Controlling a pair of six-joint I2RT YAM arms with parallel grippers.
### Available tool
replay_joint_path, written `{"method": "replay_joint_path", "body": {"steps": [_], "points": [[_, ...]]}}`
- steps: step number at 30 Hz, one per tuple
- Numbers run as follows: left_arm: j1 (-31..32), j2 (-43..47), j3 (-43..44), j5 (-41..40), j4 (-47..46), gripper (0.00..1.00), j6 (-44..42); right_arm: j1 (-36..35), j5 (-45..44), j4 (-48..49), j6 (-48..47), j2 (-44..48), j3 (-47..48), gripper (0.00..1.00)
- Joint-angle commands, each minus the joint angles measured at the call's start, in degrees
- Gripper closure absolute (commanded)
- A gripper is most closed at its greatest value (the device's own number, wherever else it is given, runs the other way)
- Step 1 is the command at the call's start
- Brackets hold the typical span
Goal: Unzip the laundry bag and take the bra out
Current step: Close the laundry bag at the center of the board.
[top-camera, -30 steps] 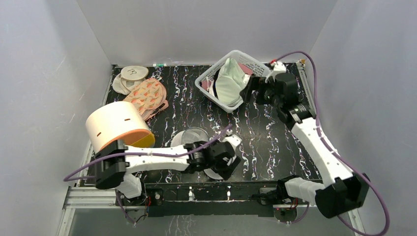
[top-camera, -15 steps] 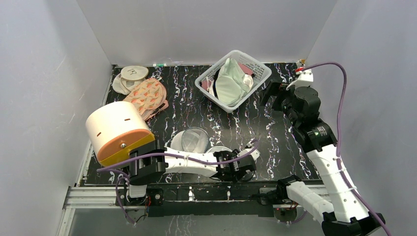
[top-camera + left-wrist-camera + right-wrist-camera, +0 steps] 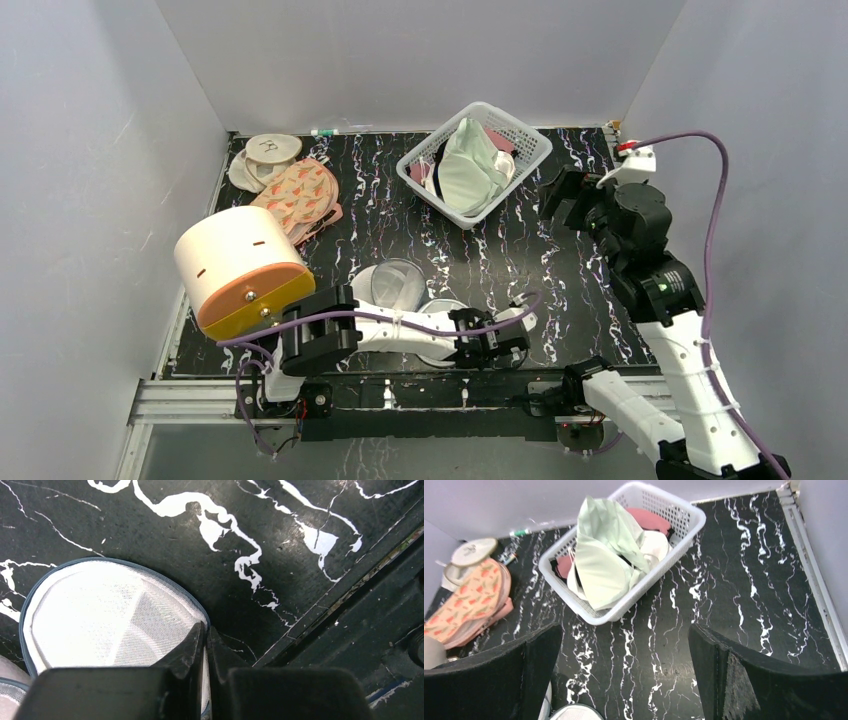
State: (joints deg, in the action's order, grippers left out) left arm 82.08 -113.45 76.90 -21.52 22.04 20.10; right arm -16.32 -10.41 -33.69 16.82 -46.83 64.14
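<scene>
At the near edge of the black, white-veined table [image 3: 560,280], the left gripper [image 3: 205,630] is seen with its fingers pressed together at the blue-grey zipper rim of the laundry bag [image 3: 100,615]. A sliver of white mesh is visible between the fingers, but whether the rim is actually pinched cannot be told. The bag is laid open near the front middle of the table, its two round halves side by side. Its long axis is thus run from near right to far left.

To the left, a cream cylinder [image 3: 235,255] is laid on its side, its orange end turned toward the near edge. Beyond it, peach patterned pads [image 3: 300,195] are stacked.

Farther back, the bra [image 3: 604,560] is found inside the white lattice basket [image 3: 679,510], draped over other garments. Its long axis is run near to far, and its far end is raised.

The right gripper [image 3: 624,630] is held right of the basket with its jaws wide apart, pointed toward it.

In the far left corner, a cream disc [image 3: 272,147] is marked with a dark sign too small to be read.
</scene>
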Motion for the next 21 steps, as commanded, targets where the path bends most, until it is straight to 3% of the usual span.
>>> {"method": "replay_joint_path", "body": {"steps": [1,6,12,16,21], "points": [[-1.9,6.7,1.9,2.8,3.8,1.00,-2.4,0.3,-1.1,1.1,0.6,4.0,7.4,0.02],[-2.7,15.8,6.8,8.0,-0.3,1.00,-3.2,0.3,-4.1,2.4,2.3,9.1,9.0,0.02],[-8.4,22.9,7.6,15.4,-6.2,1.00,0.6,0.3,-5.9,3.3,2.4,11.7,9.3,0.02],[-12.9,28.8,2.4,18.5,-10.6,1.00,3.9,0.3,-6.0,2.6,2.4,11.4,9.4,0.02],[-21.0,34.7,-10.1,26.5,-16.7,1.00,12.0,0.2,-4.5,3.6,3.0,10.7,8.0,0.02]]}}
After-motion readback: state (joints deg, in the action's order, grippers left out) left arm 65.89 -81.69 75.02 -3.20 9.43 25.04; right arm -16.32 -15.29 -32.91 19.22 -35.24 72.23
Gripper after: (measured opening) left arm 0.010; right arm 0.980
